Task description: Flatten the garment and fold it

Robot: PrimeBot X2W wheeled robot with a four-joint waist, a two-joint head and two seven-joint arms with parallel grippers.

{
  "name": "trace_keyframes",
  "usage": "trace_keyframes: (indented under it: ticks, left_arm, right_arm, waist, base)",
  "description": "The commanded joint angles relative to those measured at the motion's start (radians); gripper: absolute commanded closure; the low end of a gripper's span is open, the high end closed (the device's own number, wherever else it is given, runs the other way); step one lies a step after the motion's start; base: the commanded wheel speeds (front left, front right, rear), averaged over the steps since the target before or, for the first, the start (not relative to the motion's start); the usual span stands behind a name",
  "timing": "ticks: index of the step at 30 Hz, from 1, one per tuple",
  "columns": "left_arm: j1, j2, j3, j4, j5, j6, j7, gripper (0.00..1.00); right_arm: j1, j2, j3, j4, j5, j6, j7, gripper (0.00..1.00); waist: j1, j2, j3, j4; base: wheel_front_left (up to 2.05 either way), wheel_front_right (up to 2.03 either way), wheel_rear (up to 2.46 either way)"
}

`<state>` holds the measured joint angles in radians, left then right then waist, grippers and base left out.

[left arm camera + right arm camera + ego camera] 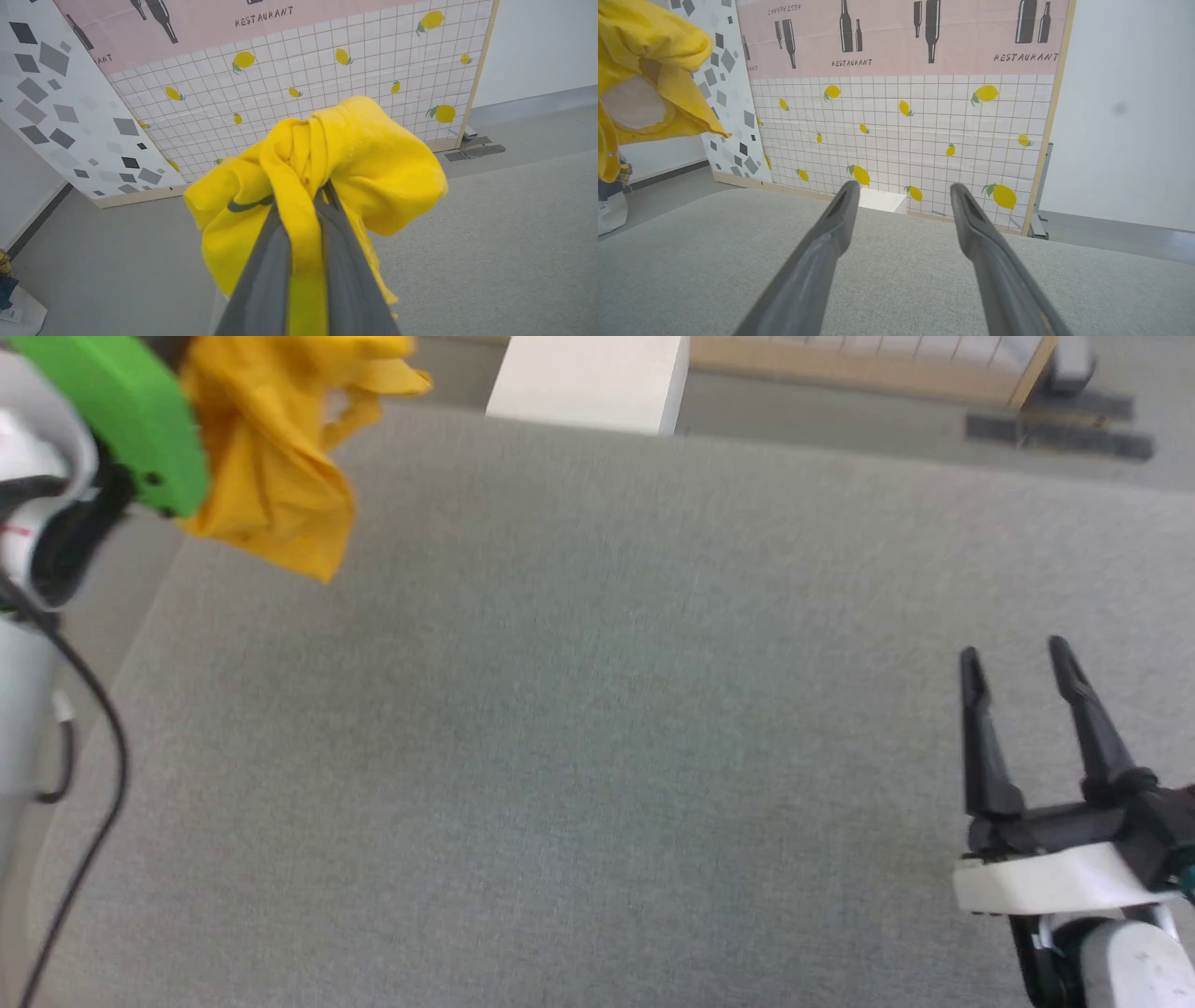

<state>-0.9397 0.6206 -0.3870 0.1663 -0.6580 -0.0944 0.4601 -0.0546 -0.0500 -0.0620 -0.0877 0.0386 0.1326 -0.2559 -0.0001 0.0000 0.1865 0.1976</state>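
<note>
Up over the grey worktop's point(597, 709) far left corner, the left pincer point(322, 192) is pinching the bunched yellow T-shirt point(271, 476) in the air. The right pincer point(1016, 658) is hovering spread above the near right edge, facing a lemon-printed panel point(901, 130).

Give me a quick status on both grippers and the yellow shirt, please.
Left gripper shut on the garment, lifted and bunched, not yet flattened. Right gripper open, empty, over the grey table. Nothing seen in the way.
</note>
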Motion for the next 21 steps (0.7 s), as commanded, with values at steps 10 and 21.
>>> trace_keyframes:
  ticks: [10, 21]
  left_arm:
    - [-0.023, -0.181, -0.105, -0.206, -0.045, 0.04, 0.058, 1.0]
    - [0.094, -0.398, -0.293, -0.214, 0.055, 0.115, -0.066, 1.0]
  right_arm:
    - [0.042, 0.0, -0.088, -0.054, 0.018, -0.002, -0.006, 0.0]
    - [0.047, 0.0, -0.198, -0.122, 0.009, -0.002, -0.006, 0.0]
  waist:
    - [0.0001, 0.0, -0.133, -0.096]
    - [0.0001, 0.0, -0.096, -0.192]
  base:
    - [0.0, 0.0, 0.0]
    - [0.0, 0.0, 0.0]
